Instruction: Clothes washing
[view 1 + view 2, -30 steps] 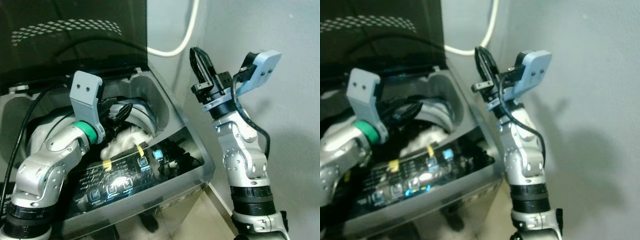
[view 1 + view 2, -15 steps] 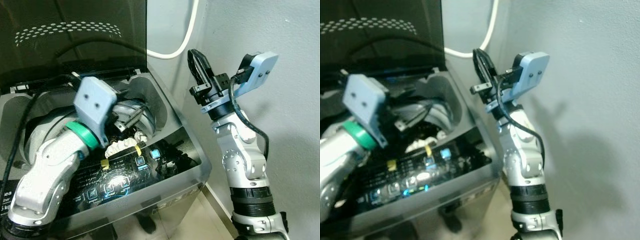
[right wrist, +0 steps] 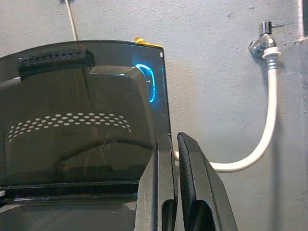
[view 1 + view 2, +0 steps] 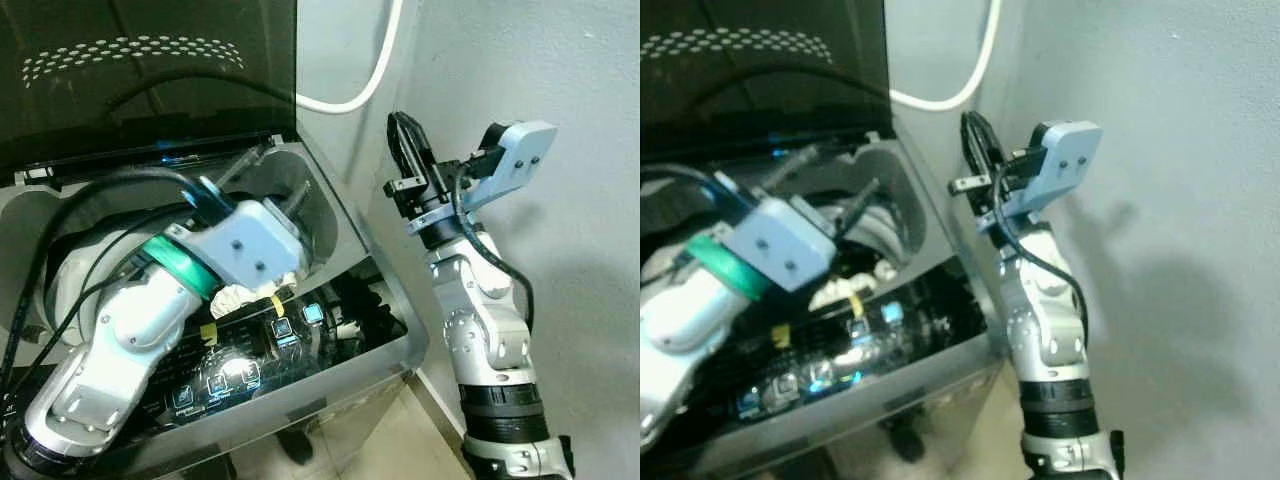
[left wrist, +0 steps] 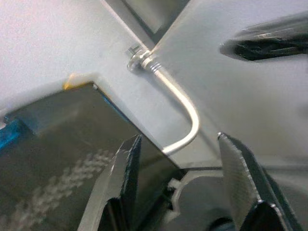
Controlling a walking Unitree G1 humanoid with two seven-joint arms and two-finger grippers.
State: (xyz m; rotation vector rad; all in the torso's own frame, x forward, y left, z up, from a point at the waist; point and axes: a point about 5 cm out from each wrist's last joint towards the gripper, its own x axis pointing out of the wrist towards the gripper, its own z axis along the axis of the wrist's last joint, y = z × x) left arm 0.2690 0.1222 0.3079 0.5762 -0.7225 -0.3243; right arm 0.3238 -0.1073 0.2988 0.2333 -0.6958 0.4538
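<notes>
i see my left gripper [image 4: 278, 186], fingers spread and empty, raised over the open washing machine [image 4: 385, 325] with white clothes [image 4: 240, 296] in its drum, and my right gripper [image 4: 407, 150] pressed together beside the wall.

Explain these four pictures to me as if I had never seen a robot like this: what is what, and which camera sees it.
This is a humanoid robot standing at a top-loading washing machine with its dark lid raised. The two wide pictures come from cameras on its head, looking down. The left gripper, two long black fingers on a silver arm, is above the open tub with its jaws apart and nothing between them. White laundry lies in the tub beneath that arm. The right gripper is raised beside the machine, jaws together, empty. The other two pictures come from cameras on the wrists, looking along the fingers. The right wrist view shows the lid, a tap and a white hose on the wall.
</notes>
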